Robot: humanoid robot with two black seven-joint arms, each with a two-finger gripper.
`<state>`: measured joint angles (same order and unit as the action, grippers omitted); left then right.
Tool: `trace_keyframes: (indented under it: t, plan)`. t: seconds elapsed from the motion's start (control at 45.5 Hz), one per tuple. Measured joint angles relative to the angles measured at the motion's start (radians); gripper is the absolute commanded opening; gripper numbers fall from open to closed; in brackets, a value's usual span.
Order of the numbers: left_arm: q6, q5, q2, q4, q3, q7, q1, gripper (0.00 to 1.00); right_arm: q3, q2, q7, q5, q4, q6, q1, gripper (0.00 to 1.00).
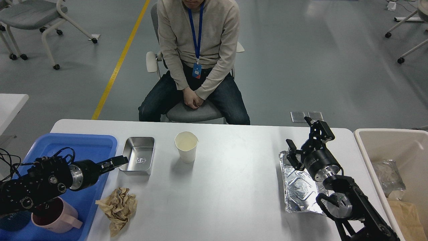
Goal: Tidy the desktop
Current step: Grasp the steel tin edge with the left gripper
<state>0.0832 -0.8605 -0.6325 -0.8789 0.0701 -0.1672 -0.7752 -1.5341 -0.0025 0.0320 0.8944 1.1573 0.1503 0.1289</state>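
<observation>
The white desktop (230, 190) holds a steel tray (137, 155), a paper cup (186, 146), a crumpled brown paper (117, 207) and a crushed foil container (299, 189). My left gripper (117, 161) reaches from the left over the blue tray's edge. Its tip is at the steel tray's near left corner. It is seen side-on, so its fingers cannot be told apart. My right gripper (306, 138) is open and empty above the far end of the foil container.
A blue tray (80, 147) at the left holds a pink mug (50, 214). A beige bin (391, 140) with bagged waste stands off the right edge. A seated person (197, 67) faces the far edge. A small white table corner (10, 103) lies far left.
</observation>
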Motion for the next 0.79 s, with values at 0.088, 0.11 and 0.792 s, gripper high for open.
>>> trace_keyframes:
  t: [0.088, 0.11, 0.792]
  plan:
    - [0.0, 0.0, 0.012, 0.008, 0.001, -0.001, 0.001, 0.68, 0.0, -0.001, 0.0, 0.0, 0.001, 0.0, 0.0, 1.0]
    - [0.0, 0.0, 0.014, 0.009, 0.002, -0.001, 0.002, 0.67, 0.0, -0.001, 0.0, 0.0, 0.001, 0.0, 0.0, 1.0]
    - [0.001, -0.002, 0.051, 0.072, 0.005, -0.013, 0.031, 0.42, -0.002, -0.004, 0.0, 0.0, 0.001, 0.0, 0.0, 1.0]
